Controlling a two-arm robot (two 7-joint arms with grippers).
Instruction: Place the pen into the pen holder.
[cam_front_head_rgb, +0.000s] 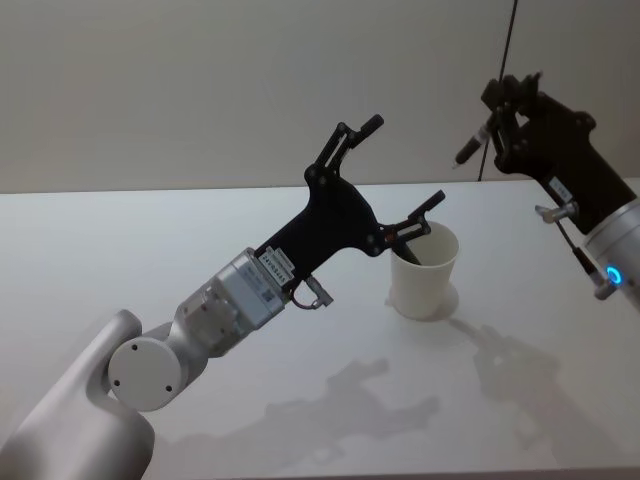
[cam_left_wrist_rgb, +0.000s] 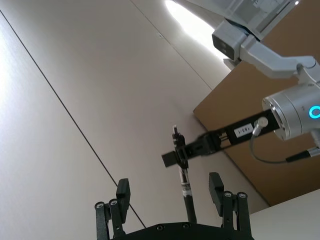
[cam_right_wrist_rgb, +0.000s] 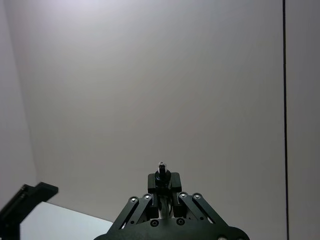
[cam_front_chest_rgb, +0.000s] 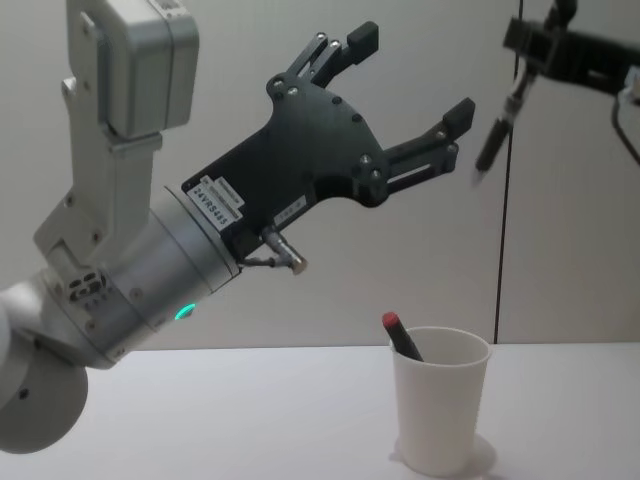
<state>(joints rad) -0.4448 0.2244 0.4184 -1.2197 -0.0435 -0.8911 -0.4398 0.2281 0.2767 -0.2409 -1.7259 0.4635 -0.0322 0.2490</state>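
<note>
The pen holder (cam_front_head_rgb: 425, 285) is a white paper cup (cam_front_chest_rgb: 440, 420) standing on the white table (cam_front_head_rgb: 200, 230). A red-ended pen (cam_front_chest_rgb: 400, 335) leans inside it. My right gripper (cam_front_head_rgb: 500, 112) is held high to the right of the cup and is shut on a dark pen (cam_front_head_rgb: 475, 142), whose tip points down and to the left (cam_front_chest_rgb: 497, 135). My left gripper (cam_front_head_rgb: 405, 160) hangs open and empty in the air just left of and above the cup (cam_front_chest_rgb: 412, 75). The left wrist view looks between its open fingers (cam_left_wrist_rgb: 122, 190) at the right gripper (cam_left_wrist_rgb: 180, 156) clamping the pen (cam_left_wrist_rgb: 186, 192).
A plain wall stands behind the table, with a dark vertical seam (cam_front_head_rgb: 510, 60) at the right. The left arm's body (cam_front_head_rgb: 230, 310) stretches over the table's left half. Bare tabletop lies in front of the cup.
</note>
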